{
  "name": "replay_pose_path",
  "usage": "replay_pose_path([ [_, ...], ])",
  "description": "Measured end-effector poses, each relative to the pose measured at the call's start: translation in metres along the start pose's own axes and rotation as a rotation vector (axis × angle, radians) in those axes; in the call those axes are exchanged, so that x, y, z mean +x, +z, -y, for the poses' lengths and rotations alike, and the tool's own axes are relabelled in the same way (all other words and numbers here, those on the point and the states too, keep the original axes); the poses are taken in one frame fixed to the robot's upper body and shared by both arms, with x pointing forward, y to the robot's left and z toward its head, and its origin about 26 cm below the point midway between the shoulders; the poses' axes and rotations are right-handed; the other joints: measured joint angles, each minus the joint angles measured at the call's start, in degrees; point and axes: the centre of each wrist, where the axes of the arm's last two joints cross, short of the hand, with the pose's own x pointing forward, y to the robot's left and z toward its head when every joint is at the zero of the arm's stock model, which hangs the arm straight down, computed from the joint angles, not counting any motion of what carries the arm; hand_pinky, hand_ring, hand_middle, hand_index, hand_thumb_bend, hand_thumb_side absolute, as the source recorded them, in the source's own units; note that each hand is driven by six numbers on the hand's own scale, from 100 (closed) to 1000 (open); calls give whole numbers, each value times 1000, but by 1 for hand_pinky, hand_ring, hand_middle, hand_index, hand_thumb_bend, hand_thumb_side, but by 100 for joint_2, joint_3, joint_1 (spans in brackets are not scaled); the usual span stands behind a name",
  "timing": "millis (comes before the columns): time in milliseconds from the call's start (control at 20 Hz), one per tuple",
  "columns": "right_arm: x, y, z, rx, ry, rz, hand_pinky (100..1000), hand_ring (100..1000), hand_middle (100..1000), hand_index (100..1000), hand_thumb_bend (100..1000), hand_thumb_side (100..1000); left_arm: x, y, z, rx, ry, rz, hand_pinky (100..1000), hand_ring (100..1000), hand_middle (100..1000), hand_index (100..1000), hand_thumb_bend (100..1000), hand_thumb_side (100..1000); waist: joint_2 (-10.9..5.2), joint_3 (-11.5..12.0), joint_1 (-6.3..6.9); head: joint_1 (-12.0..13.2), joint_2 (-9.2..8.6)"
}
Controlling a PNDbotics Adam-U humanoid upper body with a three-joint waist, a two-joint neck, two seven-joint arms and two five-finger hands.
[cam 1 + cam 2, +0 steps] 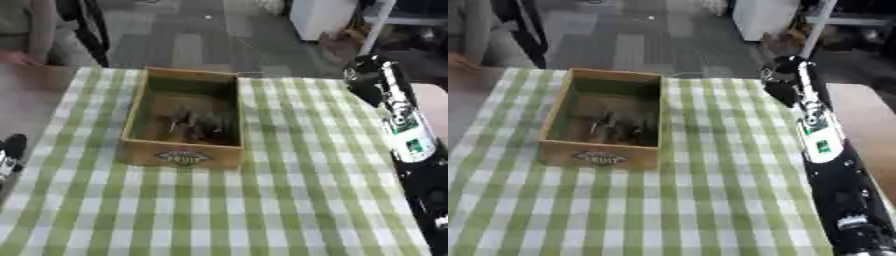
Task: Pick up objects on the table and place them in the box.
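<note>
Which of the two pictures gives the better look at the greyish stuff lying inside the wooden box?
The left eye view: the wooden box sits nearer the middle there, and the greyish things on its floor look slightly larger. The right eye view shows the same dark, blurred heap, further left. In neither can I tell what the things are.

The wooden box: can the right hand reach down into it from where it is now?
Probably yes. The right hand is raised to the right of the wooden box, level with its far end, over bare checked tablecloth. The box is open-topped, and nothing stands between.
</note>
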Motion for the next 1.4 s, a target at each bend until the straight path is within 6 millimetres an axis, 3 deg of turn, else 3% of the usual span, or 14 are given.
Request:
replay_pose_path([
  [1400,1,6,15,12,-413,-23,606,742,600,759,100,570,0,0,0,7,2,0,470,509,424,443,491,368,3,-2,39,-55,-56],
])
